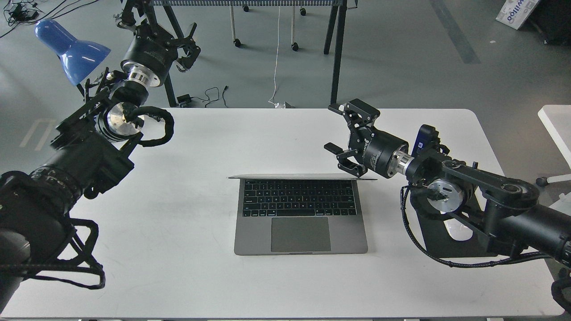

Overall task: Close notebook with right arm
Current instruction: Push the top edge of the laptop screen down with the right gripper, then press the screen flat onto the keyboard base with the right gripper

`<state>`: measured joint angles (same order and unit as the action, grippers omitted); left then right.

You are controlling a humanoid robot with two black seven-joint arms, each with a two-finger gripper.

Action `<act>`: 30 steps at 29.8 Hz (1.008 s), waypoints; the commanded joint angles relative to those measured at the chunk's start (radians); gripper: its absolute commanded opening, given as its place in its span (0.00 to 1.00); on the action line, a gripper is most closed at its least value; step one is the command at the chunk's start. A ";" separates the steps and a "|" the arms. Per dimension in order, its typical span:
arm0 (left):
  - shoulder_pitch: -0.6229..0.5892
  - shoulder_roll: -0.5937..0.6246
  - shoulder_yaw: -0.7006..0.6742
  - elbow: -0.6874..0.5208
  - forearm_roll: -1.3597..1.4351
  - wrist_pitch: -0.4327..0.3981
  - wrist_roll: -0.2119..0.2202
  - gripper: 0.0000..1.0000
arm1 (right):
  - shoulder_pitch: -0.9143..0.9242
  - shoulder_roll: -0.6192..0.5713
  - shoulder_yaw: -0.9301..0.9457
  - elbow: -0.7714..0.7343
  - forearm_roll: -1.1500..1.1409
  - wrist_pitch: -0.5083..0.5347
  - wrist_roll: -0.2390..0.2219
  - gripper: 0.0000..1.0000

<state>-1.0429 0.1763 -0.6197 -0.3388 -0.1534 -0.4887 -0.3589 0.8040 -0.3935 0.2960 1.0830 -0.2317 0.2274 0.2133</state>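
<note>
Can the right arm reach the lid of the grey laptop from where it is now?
Probably yes. The right arm's open black tool hovers just behind the slim grey metal laptop's upright lid, near its right corner, with nothing between them.

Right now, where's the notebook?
In the head view, the notebook lies open mid-table, nearer the front edge, with the right gripper just behind its lid's right corner.

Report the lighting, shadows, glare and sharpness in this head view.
Head view: even, diffuse light; the white table is bright but not blown out. The notebook casts only a faint shadow, and its lid is seen edge-on, so no screen glare can be judged. A small highlight sits on the silver joint disc of the right arm. The keyboard is sharp; the left arm's near section at the frame edge looks soft.
</note>
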 commanded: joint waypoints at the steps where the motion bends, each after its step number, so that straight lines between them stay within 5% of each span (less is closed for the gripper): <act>1: 0.000 0.000 0.000 0.000 0.000 0.000 0.000 1.00 | -0.046 -0.004 0.000 0.032 -0.054 0.000 0.000 1.00; 30: 0.000 -0.005 -0.002 0.000 0.000 0.000 0.000 1.00 | -0.160 0.010 -0.160 0.052 -0.205 -0.048 -0.005 1.00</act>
<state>-1.0430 0.1726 -0.6202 -0.3387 -0.1541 -0.4887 -0.3589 0.6450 -0.3834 0.1368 1.1414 -0.4368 0.1811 0.2131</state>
